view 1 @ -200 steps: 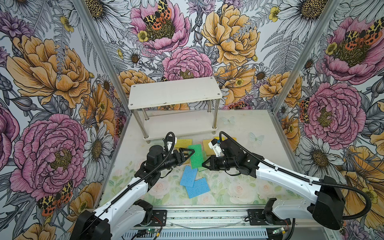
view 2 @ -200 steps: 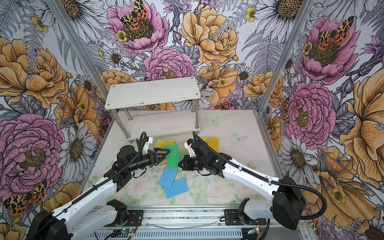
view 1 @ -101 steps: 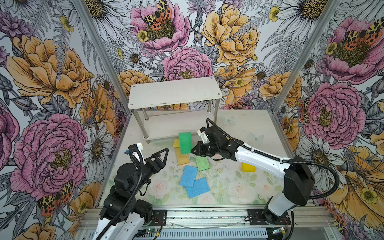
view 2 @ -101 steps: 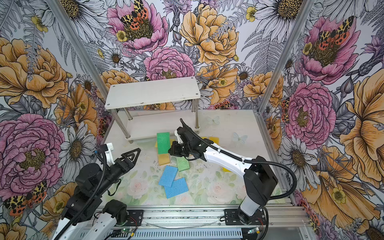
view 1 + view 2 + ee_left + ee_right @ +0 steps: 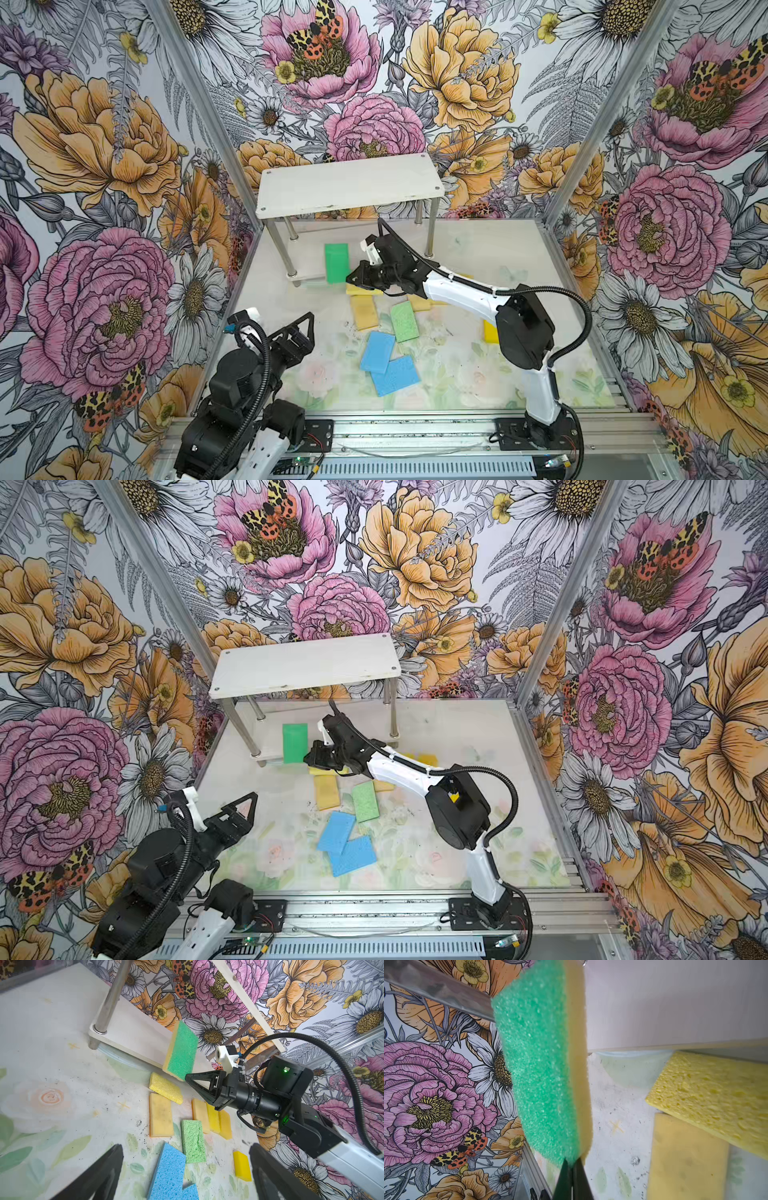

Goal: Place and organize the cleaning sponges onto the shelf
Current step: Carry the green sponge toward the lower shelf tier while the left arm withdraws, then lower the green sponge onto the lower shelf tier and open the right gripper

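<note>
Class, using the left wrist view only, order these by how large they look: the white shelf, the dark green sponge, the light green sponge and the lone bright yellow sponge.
1. white shelf
2. dark green sponge
3. light green sponge
4. lone bright yellow sponge
No two look alike.

Bright, even, diffuse light; shadows faint; top views sharp; wrist views wide-angle, nearest foreground blurred.

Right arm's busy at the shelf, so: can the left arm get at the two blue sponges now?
Probably yes. The left claw is open and faces the blue sponges with nothing between them; the right arm is off by the shelf.
</note>
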{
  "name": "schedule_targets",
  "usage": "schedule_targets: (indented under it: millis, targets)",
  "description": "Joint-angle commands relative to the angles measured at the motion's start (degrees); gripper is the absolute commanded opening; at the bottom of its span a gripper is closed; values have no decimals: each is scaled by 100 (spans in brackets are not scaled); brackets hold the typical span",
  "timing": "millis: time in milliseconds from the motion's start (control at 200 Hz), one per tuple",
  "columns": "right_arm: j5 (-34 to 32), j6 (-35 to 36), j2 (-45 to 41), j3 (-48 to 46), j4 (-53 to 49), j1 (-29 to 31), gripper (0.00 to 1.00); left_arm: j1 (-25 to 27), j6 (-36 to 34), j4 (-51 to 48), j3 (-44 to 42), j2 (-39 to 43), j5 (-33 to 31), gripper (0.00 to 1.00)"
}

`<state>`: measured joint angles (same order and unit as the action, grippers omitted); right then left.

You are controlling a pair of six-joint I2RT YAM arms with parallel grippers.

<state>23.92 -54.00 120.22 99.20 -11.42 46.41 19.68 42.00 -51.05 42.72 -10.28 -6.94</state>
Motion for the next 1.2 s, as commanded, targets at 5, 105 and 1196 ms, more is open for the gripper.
schedule_targets:
  millis: [5,105,1196]
  targets:
    - [91,-17,396,607,186,-8,0,-31,-158,-249,96,66,-213,99]
    - [156,-27,754,1030,181,-16,0,-8,-173,-257,97,24,-212,99]
    - [335,-455,3474,4376,-506,160,0,1746,862,-1054,67,976,-2658,99]
